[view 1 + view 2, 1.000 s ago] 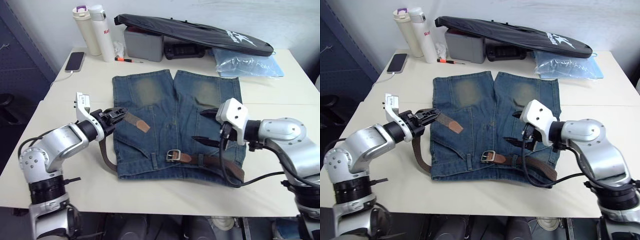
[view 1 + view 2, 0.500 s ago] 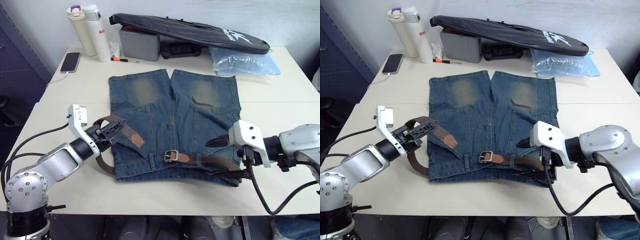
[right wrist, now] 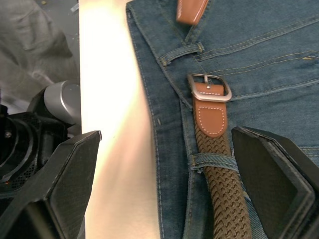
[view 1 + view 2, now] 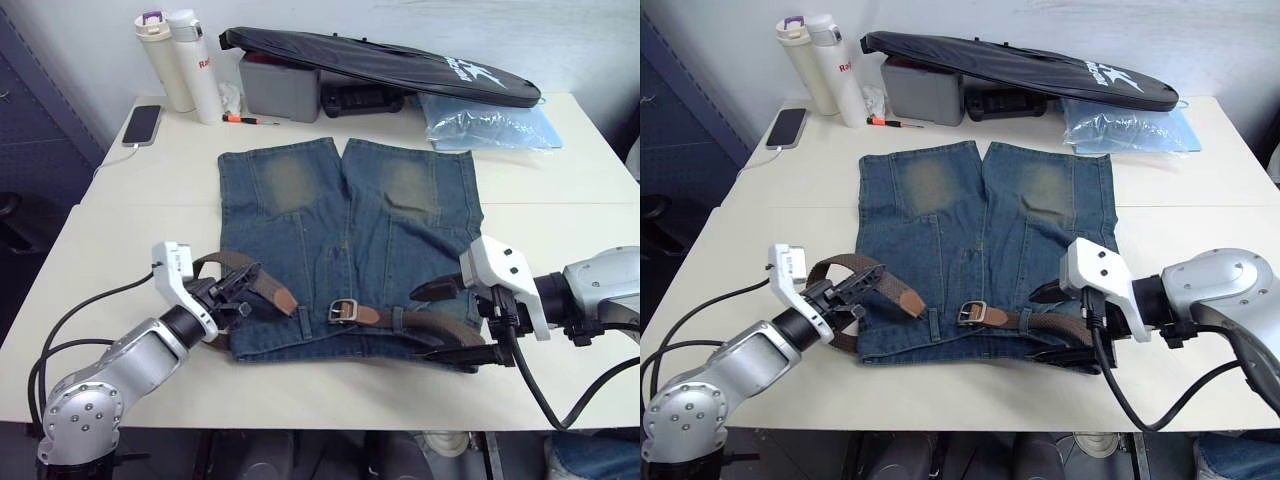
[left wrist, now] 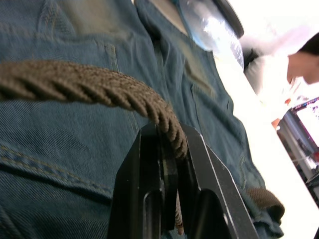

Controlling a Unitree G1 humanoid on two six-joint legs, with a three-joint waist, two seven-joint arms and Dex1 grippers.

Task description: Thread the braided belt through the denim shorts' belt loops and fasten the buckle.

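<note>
On the pale worktop [image 4: 560,190] in front of me, the denim shorts [image 4: 350,240] lie flat, waistband nearest me. My left gripper [image 4: 238,290], at the shorts' left edge, has its jaws clenched on the braided belt [image 4: 1065,325], pinching the woven strap where it arches up off the denim toward its free leather tip. My right gripper [image 4: 447,322] has its jaws spread wide, one finger either side of the belt where it lies along the waistband under a belt loop [image 3: 212,160]. I see the buckle [image 3: 210,86] unfastened near the waistband's middle.
</note>
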